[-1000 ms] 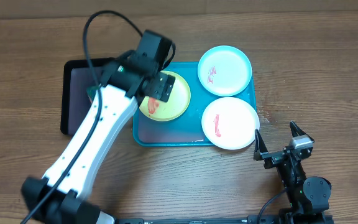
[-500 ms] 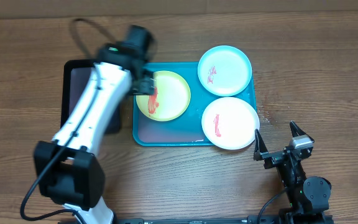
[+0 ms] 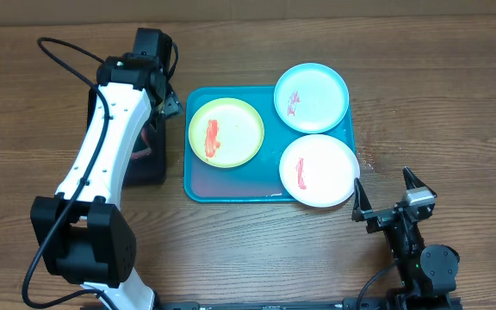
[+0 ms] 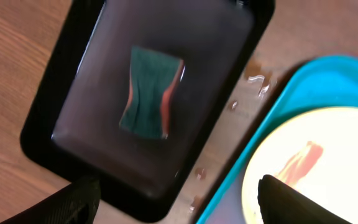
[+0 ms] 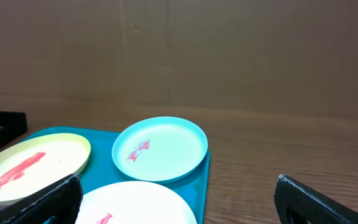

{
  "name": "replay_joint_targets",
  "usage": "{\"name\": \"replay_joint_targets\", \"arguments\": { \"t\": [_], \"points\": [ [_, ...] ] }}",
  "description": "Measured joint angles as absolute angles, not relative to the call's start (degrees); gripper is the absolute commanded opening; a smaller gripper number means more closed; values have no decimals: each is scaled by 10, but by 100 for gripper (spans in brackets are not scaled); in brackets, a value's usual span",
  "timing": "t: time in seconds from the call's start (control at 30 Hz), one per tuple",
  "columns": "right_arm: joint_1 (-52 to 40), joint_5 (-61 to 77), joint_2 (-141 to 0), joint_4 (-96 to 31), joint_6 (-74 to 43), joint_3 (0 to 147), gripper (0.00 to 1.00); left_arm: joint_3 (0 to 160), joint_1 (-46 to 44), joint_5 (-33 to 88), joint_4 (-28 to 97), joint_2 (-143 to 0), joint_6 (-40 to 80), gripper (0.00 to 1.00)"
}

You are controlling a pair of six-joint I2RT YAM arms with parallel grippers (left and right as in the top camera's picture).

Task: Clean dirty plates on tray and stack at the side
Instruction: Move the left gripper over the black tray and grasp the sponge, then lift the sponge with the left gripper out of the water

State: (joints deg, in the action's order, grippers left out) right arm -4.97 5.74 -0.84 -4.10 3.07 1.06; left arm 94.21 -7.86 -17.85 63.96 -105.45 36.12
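From above, the blue tray (image 3: pixel 231 182) sits in the middle of the table (image 3: pixel 455 77). Three plates lie on it, each with a red smear. The yellow-green plate (image 3: pixel 226 132) is on the left. The light blue plate (image 3: pixel 311 96) is at the far right, and the white plate (image 3: pixel 319 170) is at the near right. The left gripper (image 3: pixel 167 96) hangs over the black tray (image 3: pixel 100 129), but the arm partly hides it, so its fingers are hard to see here. The right gripper (image 3: pixel 387 200) is near the white plate, spread wide and empty.

The left wrist camera shows the left gripper (image 4: pixel 179 183) with its fingers far apart and nothing between them. Below it, a green sponge (image 4: pixel 149 91) lies in the black tray (image 4: pixel 48 124), beside the blue tray (image 4: pixel 272 106) and yellow-green plate (image 4: pixel 328 162).

The right wrist camera shows the right gripper (image 5: pixel 178 183) wide apart, holding nothing. It faces the yellow-green plate (image 5: pixel 33 165), light blue plate (image 5: pixel 160 149) and white plate (image 5: pixel 135 202).
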Motion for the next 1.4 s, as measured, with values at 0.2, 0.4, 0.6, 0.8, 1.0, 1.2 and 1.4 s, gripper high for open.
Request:
{"name": "replay_joint_targets", "arguments": {
  "t": [0.2, 0.4, 0.6, 0.8, 1.0, 1.2, 1.4],
  "points": [
    [-50, 55, -8, -46, 30, 11, 100, 876, -67, -182, 558, -1054, 334, 86],
    [-50, 55, -8, -46, 30, 11, 100, 834, -40, -183, 500, -1054, 288, 85],
    [-50, 56, -8, -46, 30, 11, 100, 804, -29, -185, 409, -1054, 266, 79],
    [-50, 55, -8, -46, 30, 11, 100, 767, -29, -190, 364, -1054, 280, 65],
    [-50, 55, -8, -46, 30, 11, 100, 741, -29, -213, 356, -1054, 321, 68],
    [-50, 55, -8, -46, 30, 11, 100, 720, -29, -231, 319, -1054, 319, 66],
    [-50, 55, -8, -46, 30, 11, 100, 691, -28, -235, 265, -1054, 289, 66]
  ]
}}
